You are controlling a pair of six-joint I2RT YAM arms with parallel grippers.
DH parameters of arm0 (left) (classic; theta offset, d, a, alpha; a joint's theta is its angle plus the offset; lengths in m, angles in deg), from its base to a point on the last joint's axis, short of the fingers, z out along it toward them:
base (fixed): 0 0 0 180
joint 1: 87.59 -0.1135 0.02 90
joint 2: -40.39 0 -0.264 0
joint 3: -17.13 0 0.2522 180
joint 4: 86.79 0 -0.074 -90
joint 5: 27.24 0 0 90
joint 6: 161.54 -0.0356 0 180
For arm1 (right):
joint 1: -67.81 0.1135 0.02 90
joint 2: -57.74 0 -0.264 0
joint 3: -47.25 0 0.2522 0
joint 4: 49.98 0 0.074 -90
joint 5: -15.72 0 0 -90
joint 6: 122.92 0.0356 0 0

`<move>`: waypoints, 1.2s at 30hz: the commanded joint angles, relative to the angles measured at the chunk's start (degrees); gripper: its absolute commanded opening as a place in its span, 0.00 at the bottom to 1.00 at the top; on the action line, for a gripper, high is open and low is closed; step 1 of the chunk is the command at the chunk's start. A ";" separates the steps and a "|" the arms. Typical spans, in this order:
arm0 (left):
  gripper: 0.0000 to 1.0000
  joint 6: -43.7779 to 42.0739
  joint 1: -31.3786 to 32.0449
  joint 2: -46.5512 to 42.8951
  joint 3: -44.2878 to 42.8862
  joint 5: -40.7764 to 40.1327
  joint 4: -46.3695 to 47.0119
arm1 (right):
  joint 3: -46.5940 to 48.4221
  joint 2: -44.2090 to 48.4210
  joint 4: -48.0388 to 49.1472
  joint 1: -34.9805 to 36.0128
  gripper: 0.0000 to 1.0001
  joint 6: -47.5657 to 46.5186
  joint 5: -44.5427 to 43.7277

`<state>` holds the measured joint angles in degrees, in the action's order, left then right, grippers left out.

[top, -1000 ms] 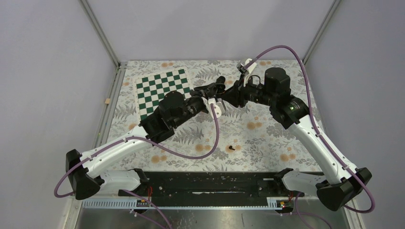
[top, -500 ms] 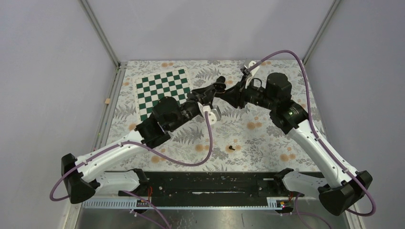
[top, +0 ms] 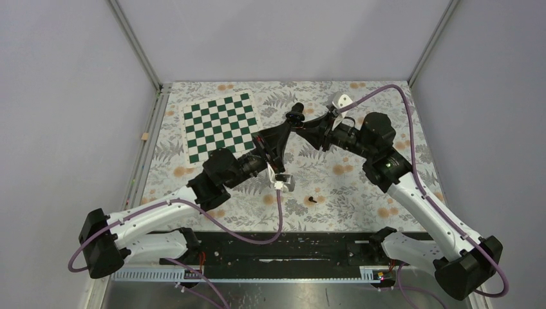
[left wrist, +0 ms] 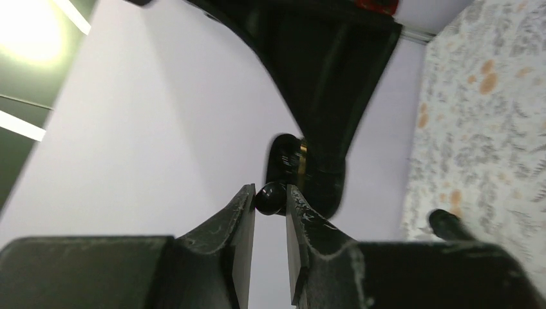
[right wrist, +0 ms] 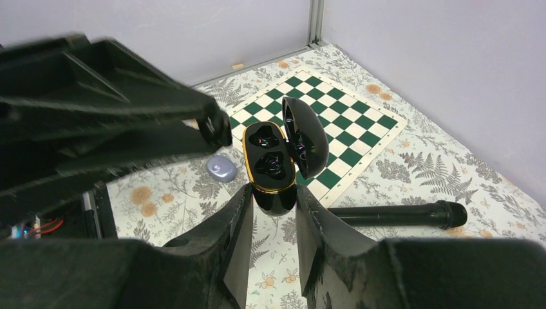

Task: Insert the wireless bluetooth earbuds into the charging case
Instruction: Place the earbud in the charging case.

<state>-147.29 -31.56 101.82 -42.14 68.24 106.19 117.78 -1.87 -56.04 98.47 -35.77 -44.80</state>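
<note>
My right gripper [right wrist: 273, 193] is shut on the charging case [right wrist: 270, 161], a glossy black shell with a gold rim. It holds the case above the table with the lid [right wrist: 306, 138] open. My left gripper [left wrist: 270, 193] is shut on a small round black earbud [left wrist: 269, 198] and holds it right beside the case [left wrist: 293, 167]. In the top view both grippers meet mid-table, left [top: 290, 122] and right [top: 309, 129]. Another black earbud [top: 312, 199] lies on the cloth nearer the bases. A pale purple rounded piece [right wrist: 222, 168] lies on the cloth below the case.
A green and white chessboard [top: 219, 125] lies at the back left, also seen in the right wrist view [right wrist: 348, 129]. A black marker [right wrist: 399, 214] lies on the floral cloth to the right of the case. Grey walls close in the back and sides.
My left arm has drawn back a little and rolled its wrist, bringing its fingertips up against the held case. My right arm has turned its wrist slightly, still holding the case.
</note>
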 commanded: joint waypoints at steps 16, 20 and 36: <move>0.00 0.07 0.83 0.38 -4.67 -4.68 10.04 | -0.15 3.65 7.78 3.06 0.00 -7.26 1.03; 0.00 1.62 0.85 0.82 -4.99 -4.51 10.23 | 0.47 3.71 7.33 3.27 0.00 -7.71 0.72; 0.00 8.93 0.90 1.15 -6.82 -5.19 8.18 | 3.93 1.25 6.58 3.24 0.00 -5.79 -2.08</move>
<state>-140.60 -30.90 103.13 -46.41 64.56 112.52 118.40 -0.50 -52.50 101.20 -42.07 -46.22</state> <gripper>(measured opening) 0.213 0.342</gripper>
